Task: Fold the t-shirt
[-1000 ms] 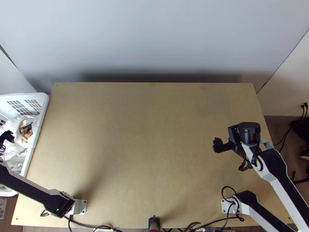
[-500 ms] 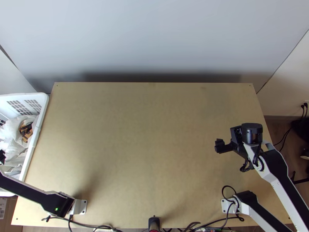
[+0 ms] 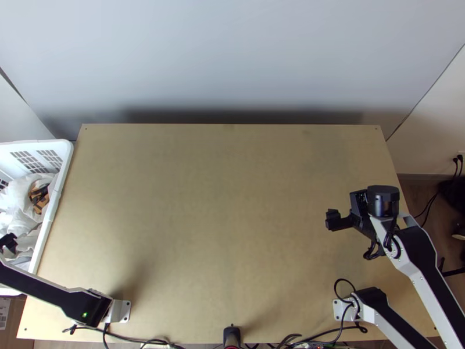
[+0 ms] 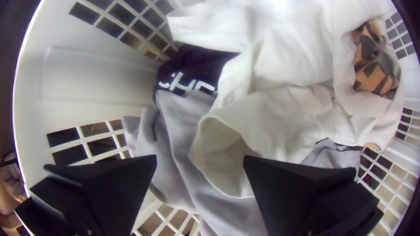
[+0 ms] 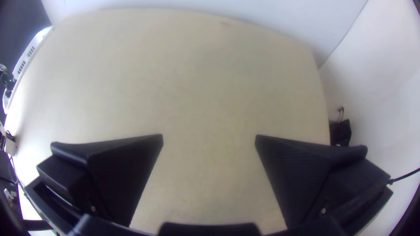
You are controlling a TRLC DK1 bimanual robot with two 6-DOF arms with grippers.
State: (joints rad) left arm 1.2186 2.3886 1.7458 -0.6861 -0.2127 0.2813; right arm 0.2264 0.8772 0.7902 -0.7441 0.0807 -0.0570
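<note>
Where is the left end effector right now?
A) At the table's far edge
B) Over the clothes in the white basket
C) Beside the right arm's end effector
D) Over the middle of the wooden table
B: the left wrist view shows the left end effector, its fingers apart, over white and grey cloth inside the white basket.

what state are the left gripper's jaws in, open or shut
Open: the left gripper has its jaws wide apart, with white cloth and grey cloth showing between them.
</note>
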